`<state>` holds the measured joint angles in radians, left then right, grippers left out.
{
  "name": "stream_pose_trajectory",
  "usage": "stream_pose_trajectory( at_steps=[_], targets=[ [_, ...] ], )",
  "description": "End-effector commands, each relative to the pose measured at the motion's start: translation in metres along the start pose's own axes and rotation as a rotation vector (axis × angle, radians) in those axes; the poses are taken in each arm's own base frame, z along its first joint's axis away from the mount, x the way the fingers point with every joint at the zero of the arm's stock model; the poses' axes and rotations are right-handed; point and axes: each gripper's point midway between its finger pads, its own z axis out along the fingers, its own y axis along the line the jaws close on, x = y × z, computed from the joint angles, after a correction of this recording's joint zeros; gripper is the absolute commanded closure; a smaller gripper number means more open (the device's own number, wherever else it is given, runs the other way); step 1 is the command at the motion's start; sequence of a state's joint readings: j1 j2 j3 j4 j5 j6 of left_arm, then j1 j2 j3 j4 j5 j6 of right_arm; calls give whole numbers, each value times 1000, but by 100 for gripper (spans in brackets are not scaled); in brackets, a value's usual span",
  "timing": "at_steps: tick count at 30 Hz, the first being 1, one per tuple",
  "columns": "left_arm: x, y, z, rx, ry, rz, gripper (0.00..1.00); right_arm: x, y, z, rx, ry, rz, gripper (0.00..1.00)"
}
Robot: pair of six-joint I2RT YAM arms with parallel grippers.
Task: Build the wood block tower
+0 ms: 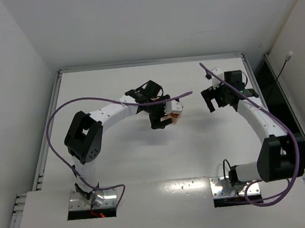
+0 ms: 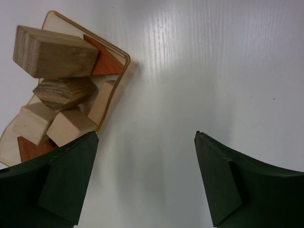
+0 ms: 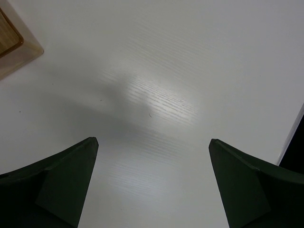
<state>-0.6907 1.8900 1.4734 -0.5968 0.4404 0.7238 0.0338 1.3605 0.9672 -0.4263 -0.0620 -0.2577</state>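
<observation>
Clearly the wood block tower [image 2: 59,90] is a loose heap, tan and reddish pieces leaning on each other over a shallow wooden box [image 2: 119,71] near the middle of the desk [image 1: 119,159]. The left gripper [image 2: 146,137] hangs just beside it, jaws spread wide and empty, above bare desk. The right gripper [image 3: 153,141], also spread and empty, hovers nearer the right edge. A careless descent could clip the box rim or a tilted block and topple the pile.
</observation>
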Motion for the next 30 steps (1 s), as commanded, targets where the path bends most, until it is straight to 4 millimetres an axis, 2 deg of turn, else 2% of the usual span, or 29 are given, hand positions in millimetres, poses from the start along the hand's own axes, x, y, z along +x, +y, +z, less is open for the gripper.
stream_pose_trajectory(
  at_steps=[1,9,15,22,26,30],
  targets=[
    [-28,25,1,-34,-106,135,20,-15,-4,-2,-6,-43,14,0],
    [-43,43,20,-42,-197,176,22,-10,-4,7,-23,-13,24,0],
    [-38,51,36,-8,-187,160,24,-7,-7,10,-23,4,33,0],
    [-34,45,43,34,-189,164,29,-5,-7,16,-33,27,36,0],
    [-23,33,48,63,-182,149,30,-2,-4,18,-48,40,38,0],
    [-29,26,33,55,-202,160,31,-2,-4,18,-48,40,38,0]
  ],
)
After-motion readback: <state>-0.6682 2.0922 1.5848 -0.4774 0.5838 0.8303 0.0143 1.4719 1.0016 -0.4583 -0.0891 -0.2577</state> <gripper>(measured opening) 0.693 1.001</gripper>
